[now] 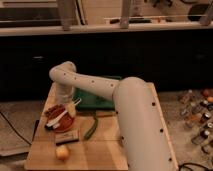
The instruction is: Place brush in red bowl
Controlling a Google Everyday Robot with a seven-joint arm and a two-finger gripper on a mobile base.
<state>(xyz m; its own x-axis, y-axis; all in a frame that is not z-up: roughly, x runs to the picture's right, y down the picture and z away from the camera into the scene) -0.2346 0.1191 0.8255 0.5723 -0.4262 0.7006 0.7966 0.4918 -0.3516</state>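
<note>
One end of the brush (60, 118) sticks out past the rim of the red bowl (68, 128), and the pincer (72, 107) sits right by the other end, open or closed nobody can tell, so a bump could tip the brush onto the counter (102, 150).

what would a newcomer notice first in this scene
The big white arm arches from lower right over the wooden table, its gripper hanging at the rim of the red bowl. The pale brush stretches across that bowl, with a dark green tray just behind.
</note>
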